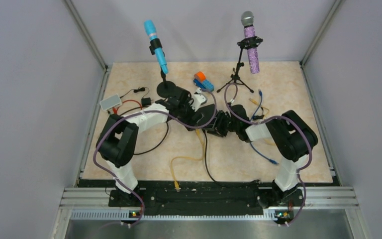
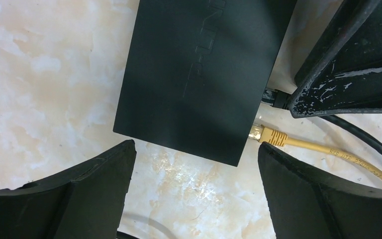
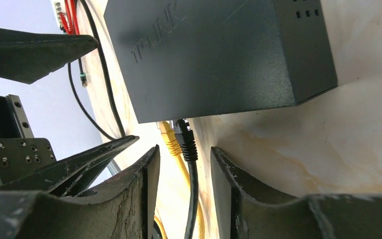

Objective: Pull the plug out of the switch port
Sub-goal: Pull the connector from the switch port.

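Straddling the black cable with the right gripper, jaws parted a little and clear of it, just behind the black plug seated in the switch port on the edge of the switch. Hovering the left gripper above the switch's corner near the yellow plug, jaws spread wide, gripping nothing.
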Controlling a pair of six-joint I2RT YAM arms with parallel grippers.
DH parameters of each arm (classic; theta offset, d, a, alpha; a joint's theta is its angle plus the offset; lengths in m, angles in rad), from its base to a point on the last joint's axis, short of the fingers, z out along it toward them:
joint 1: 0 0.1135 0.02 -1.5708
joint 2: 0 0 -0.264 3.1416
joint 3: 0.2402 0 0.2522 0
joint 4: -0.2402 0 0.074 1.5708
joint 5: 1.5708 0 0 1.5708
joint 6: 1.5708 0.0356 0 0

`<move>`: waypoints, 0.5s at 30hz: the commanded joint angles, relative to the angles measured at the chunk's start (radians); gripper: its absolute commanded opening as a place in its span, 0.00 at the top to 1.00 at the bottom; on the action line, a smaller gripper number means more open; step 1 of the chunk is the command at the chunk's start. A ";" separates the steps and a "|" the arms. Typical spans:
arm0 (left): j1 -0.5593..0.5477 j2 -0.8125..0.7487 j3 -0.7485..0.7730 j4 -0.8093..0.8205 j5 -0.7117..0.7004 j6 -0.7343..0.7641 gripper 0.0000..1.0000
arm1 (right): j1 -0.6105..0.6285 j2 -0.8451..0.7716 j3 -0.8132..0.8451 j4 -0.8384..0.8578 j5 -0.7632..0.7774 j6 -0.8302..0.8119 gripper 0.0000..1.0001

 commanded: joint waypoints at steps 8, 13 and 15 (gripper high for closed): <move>-0.001 0.056 0.039 -0.051 0.025 -0.076 0.09 | -0.010 0.070 0.008 0.096 -0.007 0.053 0.63; -0.001 0.072 0.049 -0.064 0.048 -0.095 0.12 | -0.010 0.086 0.009 0.123 -0.018 0.069 0.64; 0.000 0.072 0.047 -0.057 0.058 -0.108 0.13 | -0.011 0.086 0.012 0.117 -0.016 0.065 0.65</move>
